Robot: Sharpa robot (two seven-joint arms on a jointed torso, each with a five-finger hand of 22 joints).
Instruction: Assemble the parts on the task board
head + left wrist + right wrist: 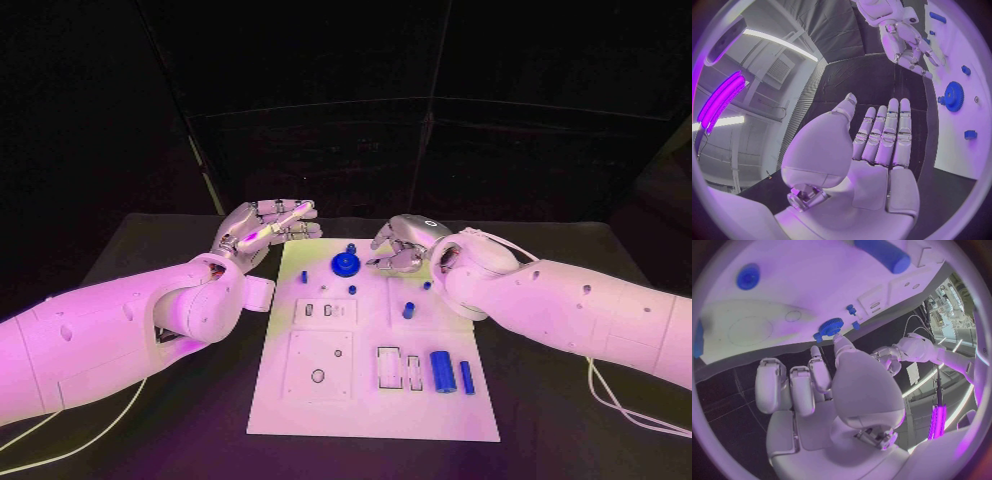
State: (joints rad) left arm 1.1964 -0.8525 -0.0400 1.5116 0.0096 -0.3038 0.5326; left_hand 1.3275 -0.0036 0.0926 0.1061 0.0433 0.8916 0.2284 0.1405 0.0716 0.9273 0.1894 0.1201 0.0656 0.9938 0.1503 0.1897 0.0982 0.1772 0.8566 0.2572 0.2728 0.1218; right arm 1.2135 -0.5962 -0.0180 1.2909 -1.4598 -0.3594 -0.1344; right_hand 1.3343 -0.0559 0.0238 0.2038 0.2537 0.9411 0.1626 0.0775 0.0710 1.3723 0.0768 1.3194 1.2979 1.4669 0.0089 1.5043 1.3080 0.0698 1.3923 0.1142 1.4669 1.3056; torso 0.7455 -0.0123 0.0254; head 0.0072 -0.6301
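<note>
Black cloth covered the table (173, 240), and the white task board (378, 400) lay lengthwise at its middle, running from the near edge toward twelve o'clock. At the board's far end, a blue gear (346, 264) stood on the plate with a small blue peg (352, 289) just behind it toward twelve o'clock and another small blue piece (303, 275) at about nine o'clock from it. Near the board's middle a short blue pin (408, 310) lay at roughly four o'clock from the gear, and a smaller one (426, 285) sat toward the right edge. Down toward five o'clock on the board, a thick blue cylinder (443, 371) lay beside a thinner blue rod (466, 377), the two close together but apart. The left hand (264, 231) hovered off the board's far left corner, at about ten o'clock from the gear; the left wrist view showed its palm flat, fingers (892, 131) straight and side by side, holding nothing. The right hand (404, 243) hung over the board's far edge, at about two o'clock from the gear; in the right wrist view its fingers (795, 385) were loosely bent and empty, the thumb reaching toward the gear without clearly touching it.
</note>
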